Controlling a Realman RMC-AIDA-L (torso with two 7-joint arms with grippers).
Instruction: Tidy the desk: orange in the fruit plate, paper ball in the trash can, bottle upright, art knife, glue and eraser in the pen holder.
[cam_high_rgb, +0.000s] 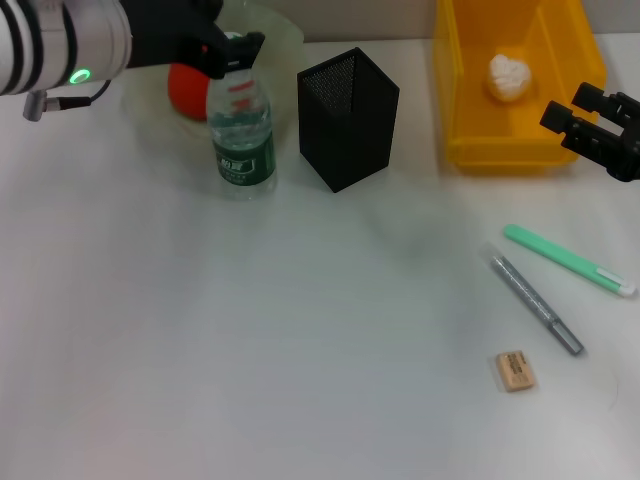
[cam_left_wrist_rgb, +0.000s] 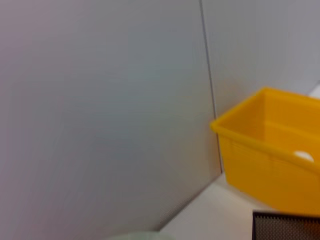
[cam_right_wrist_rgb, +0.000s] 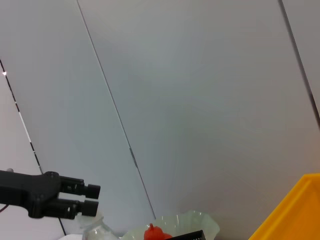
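The clear bottle (cam_high_rgb: 242, 130) with a green label stands upright at the back left. My left gripper (cam_high_rgb: 233, 52) is at its cap, open; the right wrist view shows the left gripper (cam_right_wrist_rgb: 86, 199) just above the bottle's top (cam_right_wrist_rgb: 96, 229). The orange (cam_high_rgb: 184, 90) lies in the translucent fruit plate (cam_high_rgb: 280, 30) behind the bottle. The paper ball (cam_high_rgb: 508, 76) lies in the yellow bin (cam_high_rgb: 500, 155). A green stick (cam_high_rgb: 568, 260), a grey stick (cam_high_rgb: 535, 303) and the eraser (cam_high_rgb: 515, 370) lie on the table at the right. My right gripper (cam_high_rgb: 573, 108) is open and empty at the bin's front right corner.
The black mesh pen holder (cam_high_rgb: 347, 118) stands between the bottle and the bin. The left wrist view shows the bin (cam_left_wrist_rgb: 270, 160), the paper ball (cam_left_wrist_rgb: 303, 156) and the holder's rim (cam_left_wrist_rgb: 285, 220). A wall stands behind the table.
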